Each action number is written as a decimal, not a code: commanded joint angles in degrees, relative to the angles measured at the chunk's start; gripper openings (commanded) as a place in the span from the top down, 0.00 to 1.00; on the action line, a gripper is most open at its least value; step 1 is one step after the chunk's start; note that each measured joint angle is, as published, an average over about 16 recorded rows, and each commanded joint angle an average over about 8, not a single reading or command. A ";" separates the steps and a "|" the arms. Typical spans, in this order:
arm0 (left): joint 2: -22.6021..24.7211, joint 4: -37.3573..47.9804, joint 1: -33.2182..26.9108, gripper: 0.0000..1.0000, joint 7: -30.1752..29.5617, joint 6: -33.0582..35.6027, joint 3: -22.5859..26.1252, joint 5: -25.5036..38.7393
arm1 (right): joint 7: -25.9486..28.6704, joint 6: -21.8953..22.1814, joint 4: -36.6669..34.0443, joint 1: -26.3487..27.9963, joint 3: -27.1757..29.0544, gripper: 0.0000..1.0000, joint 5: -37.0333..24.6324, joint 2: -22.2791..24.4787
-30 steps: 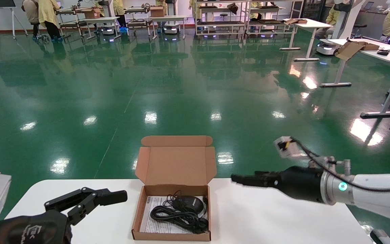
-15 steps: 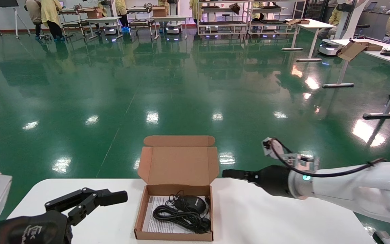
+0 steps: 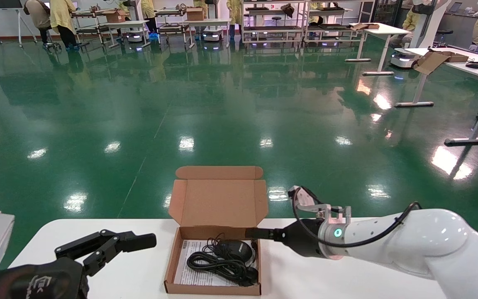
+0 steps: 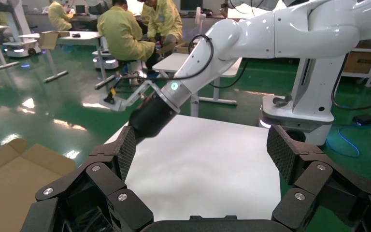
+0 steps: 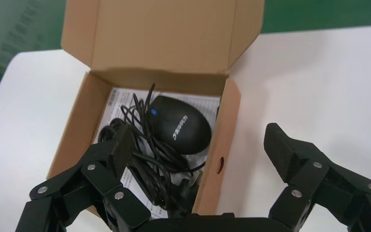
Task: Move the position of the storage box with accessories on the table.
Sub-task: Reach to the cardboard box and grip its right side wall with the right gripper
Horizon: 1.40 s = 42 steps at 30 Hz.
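The storage box (image 3: pixel 218 203) stands open on the white table (image 3: pixel 139 274), its lid upright at the far side. Inside lie the black mouse (image 3: pixel 234 250), its coiled cable (image 3: pixel 216 266) and the white printed sheet (image 3: pixel 186 249). My right gripper (image 3: pixel 252 232) is open at the box's right wall. In the right wrist view (image 5: pixel 199 140) one finger hangs over the cable (image 5: pixel 140 154) inside the box and the other over the bare table (image 5: pixel 328 82), with the wall (image 5: pixel 224 140) between them; the mouse (image 5: pixel 181 123) lies just ahead. My left gripper (image 3: pixel 139 241) is open and empty, left of the box.
The box sits close to the table's far edge, with green floor beyond. The left wrist view shows my left gripper (image 4: pixel 202 145) over bare tabletop (image 4: pixel 207 169) and the right arm (image 4: pixel 154 113) farther off. Other desks with a cardboard box (image 3: pixel 430 60) stand far right.
My right arm has swung left and down from beside the lid to the box's right wall. The box, its contents and my left gripper have not moved.
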 commanded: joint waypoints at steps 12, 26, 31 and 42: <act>0.00 0.00 0.00 0.00 0.00 0.00 0.00 0.00 | 8.51 3.40 5.76 -3.00 -7.13 0.00 -0.55 0.26; 0.00 0.00 0.00 0.00 0.00 0.00 0.00 0.00 | 10.98 5.51 7.28 -4.39 -11.81 0.00 1.68 0.36; 0.00 0.00 0.00 0.00 0.00 0.00 0.00 0.00 | 11.30 6.01 7.28 -4.62 -13.12 0.31 2.58 0.40; 0.00 0.00 0.00 0.00 0.00 0.00 0.00 0.00 | 11.52 5.98 6.84 -4.52 -15.61 1.00 4.46 0.46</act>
